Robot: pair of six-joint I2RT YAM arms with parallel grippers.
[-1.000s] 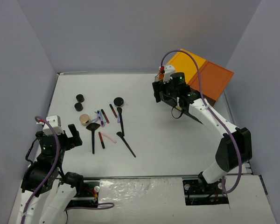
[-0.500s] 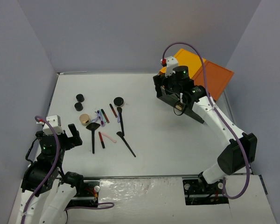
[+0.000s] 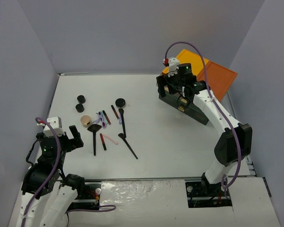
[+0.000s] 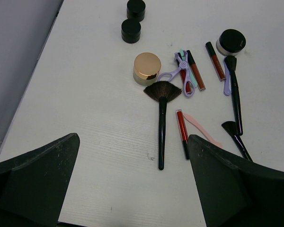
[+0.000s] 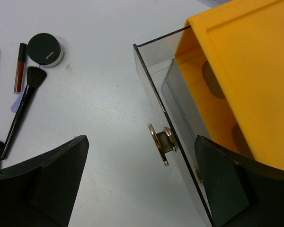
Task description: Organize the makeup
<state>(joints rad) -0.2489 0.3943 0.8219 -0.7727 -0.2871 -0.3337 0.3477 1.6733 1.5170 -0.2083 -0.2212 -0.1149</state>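
Observation:
The makeup lies in a loose cluster left of centre: two round black jars (image 3: pixel 80 103), a third jar (image 3: pixel 119 102), a tan compact (image 3: pixel 86 120), a black fan brush (image 3: pixel 94 137), two more brushes (image 3: pixel 128 144) and thin red, pink and purple sticks (image 3: pixel 104 117). The left wrist view shows the compact (image 4: pixel 146 67), the fan brush (image 4: pixel 162 109), a red stick (image 4: pixel 181 127) and a pink stick (image 4: pixel 202 131). My left gripper (image 3: pixel 59 138) is open and empty, near of the cluster. My right gripper (image 3: pixel 179 97) is open above the drawer's gold knob (image 5: pixel 162 143), not touching it.
The orange-topped dark drawer box (image 3: pixel 206 75) stands at the back right, its smoky drawer (image 5: pixel 180 109) pulled out toward the table's middle. Grey walls close in the table on the left, back and right. A black jar (image 5: pixel 46 48) and a brush (image 5: pixel 23 106) show in the right wrist view.
My right gripper has shifted a little back and up. The left arm and the makeup have not moved.

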